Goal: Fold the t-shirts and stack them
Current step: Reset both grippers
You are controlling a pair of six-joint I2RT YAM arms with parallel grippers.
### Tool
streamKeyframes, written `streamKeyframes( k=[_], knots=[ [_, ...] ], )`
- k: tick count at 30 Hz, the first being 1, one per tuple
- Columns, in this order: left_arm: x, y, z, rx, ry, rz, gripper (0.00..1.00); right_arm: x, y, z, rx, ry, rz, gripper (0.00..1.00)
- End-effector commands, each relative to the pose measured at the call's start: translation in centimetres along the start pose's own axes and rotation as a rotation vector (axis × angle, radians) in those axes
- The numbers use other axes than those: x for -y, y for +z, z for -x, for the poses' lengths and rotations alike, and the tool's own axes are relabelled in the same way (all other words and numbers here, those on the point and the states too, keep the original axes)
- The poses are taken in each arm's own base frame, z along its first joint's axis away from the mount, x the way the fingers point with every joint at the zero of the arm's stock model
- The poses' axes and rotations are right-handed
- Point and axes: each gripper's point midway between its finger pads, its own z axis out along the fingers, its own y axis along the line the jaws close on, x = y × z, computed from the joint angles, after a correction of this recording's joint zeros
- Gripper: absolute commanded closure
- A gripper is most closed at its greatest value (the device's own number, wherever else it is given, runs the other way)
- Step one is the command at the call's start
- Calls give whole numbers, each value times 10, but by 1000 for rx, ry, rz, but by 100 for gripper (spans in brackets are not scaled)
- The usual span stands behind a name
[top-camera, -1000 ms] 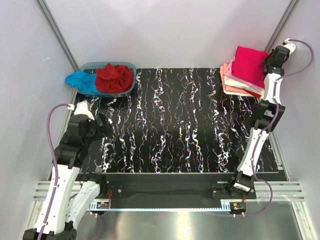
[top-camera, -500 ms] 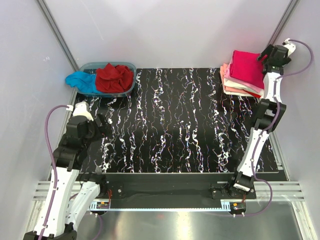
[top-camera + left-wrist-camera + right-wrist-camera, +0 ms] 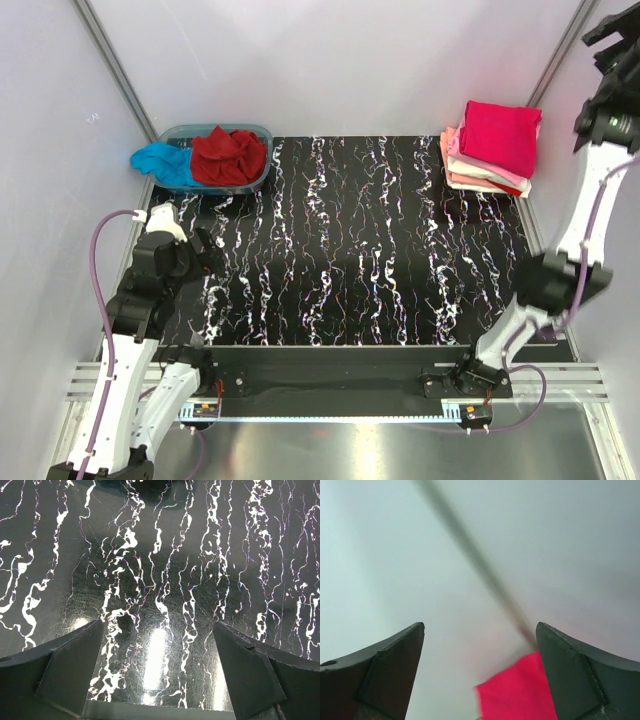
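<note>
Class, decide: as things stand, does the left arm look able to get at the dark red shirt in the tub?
Probably yes. The shirt sits uncovered in the tub on that arm's side; only bare table lies between it and the open left tool.

Matt cloth t-shirts [image 3: 497, 135] on glossy marbled table [image 3: 370, 250].

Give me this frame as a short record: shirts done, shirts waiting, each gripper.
done: stack of folded tees, far right corner, bright pink-red tee on top
waiting: dark red tee crumpled in tub; turquoise tee draped over its left rim
left gripper: open, empty, over the table
right gripper: open, empty, raised by the wall, off the stack
</note>
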Motion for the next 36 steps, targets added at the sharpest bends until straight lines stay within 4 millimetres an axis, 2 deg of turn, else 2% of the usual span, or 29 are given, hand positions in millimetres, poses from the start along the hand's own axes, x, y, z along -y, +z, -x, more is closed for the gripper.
streamKeyframes(
  k=[1, 2, 3, 4, 5, 6, 7, 9, 10, 12, 13, 15, 16, 17, 18, 19, 20, 21, 22, 26, 36],
  knots=[
    [6, 1, 13, 48, -10, -26, 1, -84, -83, -29, -175, 157, 256, 0],
    [5, 2, 12, 41, -9, -22, 1, -103, -105, -47, -213, 118, 308, 0],
    [5, 3, 11, 36, -9, -19, 1, -158, -150, -77, -278, 106, 440, 0],
    [5, 3, 12, 34, -11, -15, 1, -163, -188, -110, -348, 71, 462, 0],
    [4, 3, 11, 31, -12, -9, 1, -175, -215, -131, -394, 39, 511, 0],
    [3, 4, 11, 31, -12, -5, 1, -209, -270, -160, -484, 37, 624, 0],
    [3, 4, 11, 30, -14, -3, 1, -195, -298, -194, -558, 18, 595, 0],
    [3, 3, 11, 32, -14, -4, 1, -196, -343, -230, -636, 15, 617, 0],
    [3, 4, 11, 30, -12, -5, 1, -186, -384, -266, -721, -17, 637, 0],
    [3, 5, 10, 25, -11, -1, 1, -179, -421, -295, -799, -10, 664, 0],
    [3, 6, 10, 21, -11, -1, 1, -167, -456, -322, -883, -53, 703, 0],
    [2, 8, 8, 8, -13, 10, 1, -156, -488, -346, -980, -54, 726, 0],
    [1, 8, 9, 7, -14, 16, 1, -146, -514, -362, -1058, -49, 765, 0],
    [0, 8, 9, 7, -14, 20, 1, -141, -528, -369, -1092, -54, 790, 0],
    [0, 9, 8, 3, -14, 22, 1, -142, -535, -367, -1093, -27, 828, 0],
    [0, 9, 8, 2, -16, 25, 1, -124, -551, -379, -1145, -35, 851, 0],
    [-1, 8, 8, 3, -17, 28, 1, -119, -555, -381, -1157, -5, 849, 0],
    [-1, 8, 8, 4, -17, 30, 1, -120, -556, -375, -1138, 37, 863, 0],
    [-1, 8, 9, 7, -19, 30, 1, -104, -558, -384, -1151, 26, 829, 0],
    [-1, 10, 7, -3, -16, 29, 1, -86, -556, -392, -1132, 19, 790, 0],
    [-1, 12, 6, -14, -12, 30, 1, -81, -549, -405, -1136, 3, 714, 0]
  ],
)
